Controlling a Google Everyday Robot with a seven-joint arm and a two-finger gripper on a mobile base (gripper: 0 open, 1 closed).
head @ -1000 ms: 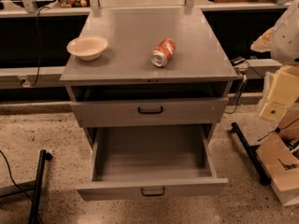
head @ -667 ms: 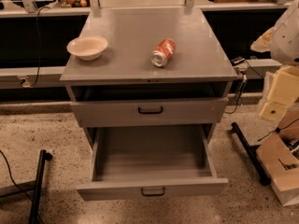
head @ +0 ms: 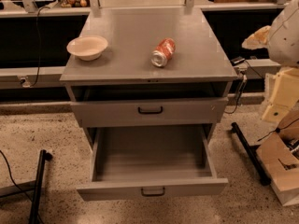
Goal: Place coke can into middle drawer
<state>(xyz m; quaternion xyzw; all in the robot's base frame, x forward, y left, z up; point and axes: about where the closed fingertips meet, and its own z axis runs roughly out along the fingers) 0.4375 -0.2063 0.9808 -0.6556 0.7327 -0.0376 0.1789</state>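
Camera view: the grey cabinet from above and in front, with the robot's arm at the right edge.
Gripper: the gripper (head: 276, 107) hangs at the right edge, beside the cabinet and well apart from everything on it; its jaws are apart, and it holds nothing that shows.
Coke can: the coke can (head: 163, 52) lies on its side on the table (head: 140, 29), up and away to the picture-left of the gripper, untouched.
Bowl: the bowl (head: 87, 47) sits farther from the gripper than the can.
Middle drawer: the middle drawer (head: 149, 189) stands pulled out and bare inside, lower than the gripper and to its picture-left; the top drawer (head: 117, 112) is nearly closed.
Step in hand: seemingly the start, as the reach for the can is not yet begun.
Next move: probably carry the gripper over the table, line it across the can's body and close on it.
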